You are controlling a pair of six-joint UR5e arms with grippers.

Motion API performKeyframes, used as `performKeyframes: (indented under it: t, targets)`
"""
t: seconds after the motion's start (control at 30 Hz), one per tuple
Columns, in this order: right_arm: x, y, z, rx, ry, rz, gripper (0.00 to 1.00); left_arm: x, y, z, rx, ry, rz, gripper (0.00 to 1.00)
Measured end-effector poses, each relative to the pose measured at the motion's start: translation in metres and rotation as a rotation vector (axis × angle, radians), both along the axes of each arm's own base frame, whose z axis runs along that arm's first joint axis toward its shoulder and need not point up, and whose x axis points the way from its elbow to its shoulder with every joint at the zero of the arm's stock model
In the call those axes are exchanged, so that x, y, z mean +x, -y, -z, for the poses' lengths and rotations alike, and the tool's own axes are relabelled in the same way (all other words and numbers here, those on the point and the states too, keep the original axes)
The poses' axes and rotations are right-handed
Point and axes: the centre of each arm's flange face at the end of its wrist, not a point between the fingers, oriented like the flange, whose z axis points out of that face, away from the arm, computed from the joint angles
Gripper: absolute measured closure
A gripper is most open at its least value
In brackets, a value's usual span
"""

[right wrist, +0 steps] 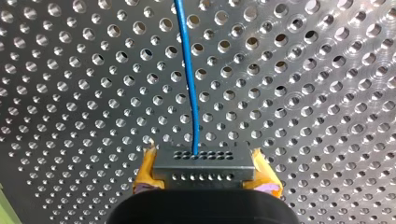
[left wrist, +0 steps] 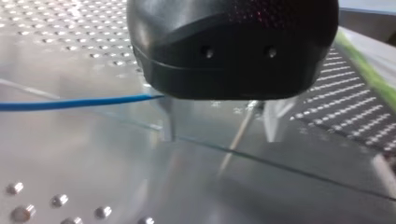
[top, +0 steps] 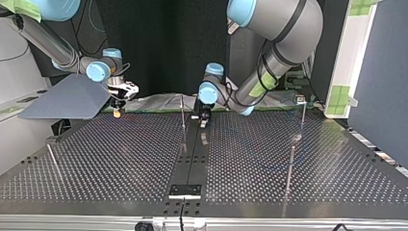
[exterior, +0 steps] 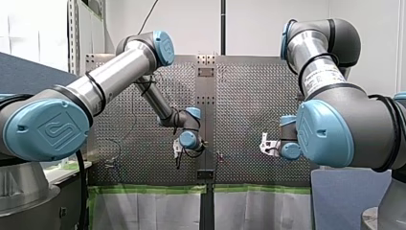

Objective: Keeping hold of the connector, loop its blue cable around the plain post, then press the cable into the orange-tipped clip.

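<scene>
The perforated desk [top: 96, 159] lies wide and mostly bare in the top view. Thin upright posts [top: 290, 166] stand well apart on it, so there is ample room to swing a cable. Both pincers work close to the desk's far edge there, which leaves little margin behind them.

My right pincer [right wrist: 204, 171] is clenched on the connector [right wrist: 204, 159], with a yellow pad on either flank, low over the holes. The blue cable [right wrist: 187, 74] runs straight out of the connector's face and away across the desk.

My left pincer [left wrist: 220, 136] is released, its metal fingers [left wrist: 167, 122] apart. It hovers just over the desk with a slim post [left wrist: 237, 136] showing between them, and the cable reaches one finger from the side.

I judge the looping step is in hand but not done. The next move calls for drawing the cable around that post without loosening the hold on the connector. I cannot pick out the orange-tipped clip.
</scene>
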Motion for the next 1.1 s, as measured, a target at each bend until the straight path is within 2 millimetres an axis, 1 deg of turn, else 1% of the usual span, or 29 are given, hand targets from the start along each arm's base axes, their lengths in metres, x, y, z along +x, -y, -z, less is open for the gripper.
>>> performKeyframes:
  t: [0.17, 0.37, 0.47, 0.67, 0.8, 0.9, 1.1]
  targets:
    - [0.0, -0.001, 0.001, 0.005, -0.001, 0.0, 1.0, -0.011, 0.005, 0.003, 0.066, -0.03, 0.023, 0.0]
    - [0.0, -0.002, 0.002, 0.017, -0.002, -0.006, 1.0, -0.029, 0.016, 0.006, 0.156, -0.067, 0.06, 0.0]
    - [0.001, -0.003, 0.002, 0.023, -0.003, -0.009, 1.0, -0.04, 0.024, 0.007, 0.194, -0.083, 0.093, 0.0]
    - [0.001, -0.003, 0.003, 0.027, -0.004, -0.011, 1.0, -0.062, 0.047, 0.006, 0.227, -0.085, 0.137, 0.0]
    - [0.0, -0.004, 0.004, 0.028, -0.003, -0.011, 1.0, -0.073, 0.059, 0.002, 0.228, -0.078, 0.158, 0.0]
    - [0.0, -0.004, 0.004, 0.029, -0.002, -0.011, 1.0, -0.08, 0.064, -0.003, 0.228, -0.076, 0.165, 0.0]
    - [0.001, -0.004, 0.005, 0.032, 0.001, -0.019, 1.0, -0.087, 0.059, -0.018, 0.176, -0.055, 0.146, 0.0]
